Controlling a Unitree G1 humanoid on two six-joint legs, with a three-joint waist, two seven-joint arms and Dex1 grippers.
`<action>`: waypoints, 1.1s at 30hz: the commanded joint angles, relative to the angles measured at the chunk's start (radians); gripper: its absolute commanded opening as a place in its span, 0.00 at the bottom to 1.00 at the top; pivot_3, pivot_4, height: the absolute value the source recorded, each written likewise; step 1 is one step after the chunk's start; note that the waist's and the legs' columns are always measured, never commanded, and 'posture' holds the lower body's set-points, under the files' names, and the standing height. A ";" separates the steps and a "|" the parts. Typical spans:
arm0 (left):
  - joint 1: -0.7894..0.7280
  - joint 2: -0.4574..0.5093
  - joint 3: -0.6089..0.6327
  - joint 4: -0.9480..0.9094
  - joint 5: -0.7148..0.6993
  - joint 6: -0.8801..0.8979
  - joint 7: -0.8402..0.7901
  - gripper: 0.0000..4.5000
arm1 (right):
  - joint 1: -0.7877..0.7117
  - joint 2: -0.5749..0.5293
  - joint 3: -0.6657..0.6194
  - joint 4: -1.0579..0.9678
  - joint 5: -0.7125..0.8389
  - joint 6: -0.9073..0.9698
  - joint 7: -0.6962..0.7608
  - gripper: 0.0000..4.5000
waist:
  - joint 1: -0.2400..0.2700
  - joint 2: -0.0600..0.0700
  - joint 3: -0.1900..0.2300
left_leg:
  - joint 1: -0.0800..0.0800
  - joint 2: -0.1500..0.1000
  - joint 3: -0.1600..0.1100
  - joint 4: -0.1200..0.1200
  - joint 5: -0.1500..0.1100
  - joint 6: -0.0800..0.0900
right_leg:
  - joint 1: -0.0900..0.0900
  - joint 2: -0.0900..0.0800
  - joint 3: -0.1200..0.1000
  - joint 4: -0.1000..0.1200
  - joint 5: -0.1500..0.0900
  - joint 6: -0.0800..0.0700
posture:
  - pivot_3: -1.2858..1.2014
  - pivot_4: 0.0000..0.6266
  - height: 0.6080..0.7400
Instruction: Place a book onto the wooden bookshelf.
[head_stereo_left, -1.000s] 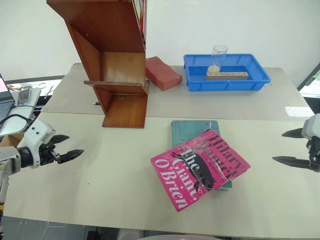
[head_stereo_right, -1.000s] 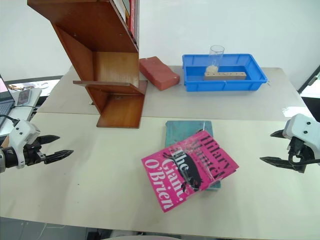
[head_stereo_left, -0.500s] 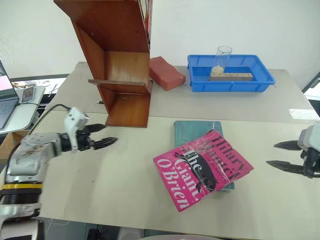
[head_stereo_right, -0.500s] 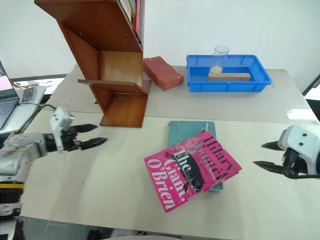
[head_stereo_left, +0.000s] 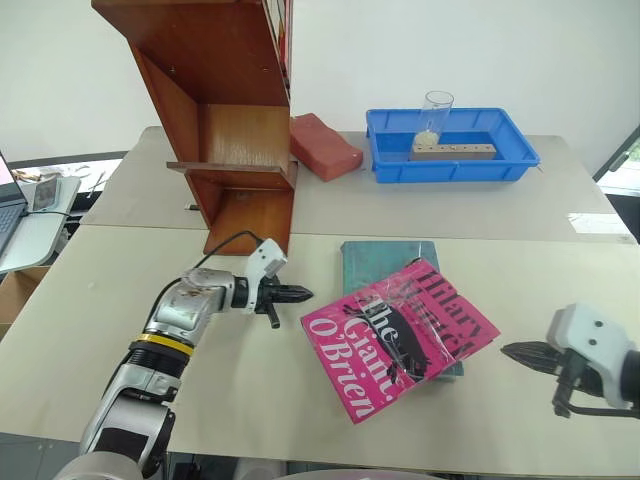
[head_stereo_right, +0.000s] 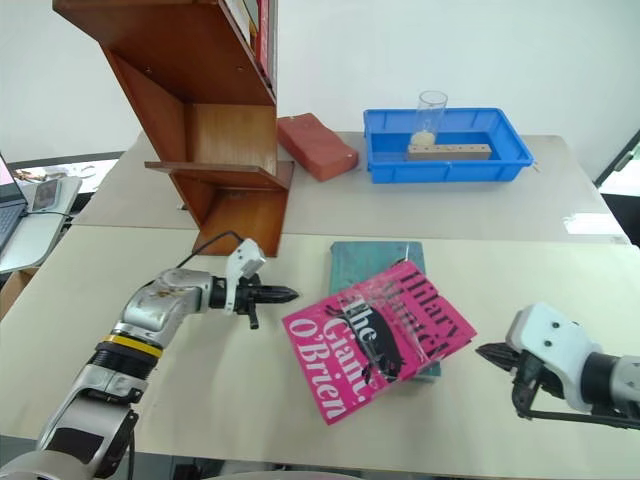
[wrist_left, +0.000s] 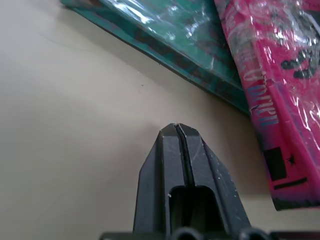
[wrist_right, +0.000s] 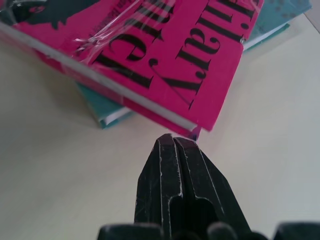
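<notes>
Your glossy bright pink paperback book (head_stereo_left: 402, 338), lettered "Hilary Mantel" and "The Giant, O'Brien", lies skewed across a plain teal-green book (head_stereo_left: 385, 258) on the pale beige table (head_stereo_left: 240, 390). The left gripper (head_stereo_left: 302, 294) points at the pink cover's near left edge from just beside it, its two black fingers (wrist_left: 182, 165) pressed together on nothing. The right gripper (head_stereo_left: 510, 351) sits just off the book's right corner, fingers (wrist_right: 177, 165) likewise closed and empty, tips close to the cover's edge in the right wrist view. The tall reddish-brown wooden bookshelf (head_stereo_left: 225, 110) with slanted side panels stands at the far left of the table, well apart from the pink book. Beside it lies a reddish brick-like block (head_stereo_left: 325, 146); further right, a blue plastic tray (head_stereo_left: 385, 160) holds a clear cup (head_stereo_left: 435, 115) and a wooden strip (head_stereo_left: 454, 152).
</notes>
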 joint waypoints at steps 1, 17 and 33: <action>0.000 0.001 -0.021 -0.055 -0.007 0.008 -0.051 0.01 | -0.084 0.005 0.095 0.045 -0.021 -0.021 -0.062 0.00 | 0.001 0.000 0.000 | 0.000 0.000 0.000 0.000 0.000 0.000 | 0.000 0.000 0.000 0.000 0.000 0.000 | 0.52 0.24 0.49; 0.132 0.013 -0.069 -0.357 -0.079 0.172 -0.043 0.01 | -0.634 -0.009 0.460 0.558 -0.104 -0.261 -0.019 0.00 | 0.023 0.003 -0.001 | 0.001 -0.001 0.000 0.002 0.000 0.000 | -0.001 0.000 0.000 0.000 0.000 0.000 | 0.52 0.24 0.49; 0.137 0.100 0.311 -0.387 -0.586 0.799 0.014 0.81 | -0.570 -0.140 0.372 0.589 -0.098 -0.367 0.048 0.00 | 0.025 0.006 0.000 | 0.003 0.000 0.000 0.002 0.000 0.000 | 0.000 -0.001 -0.001 0.000 -0.002 0.004 | 0.52 0.24 0.49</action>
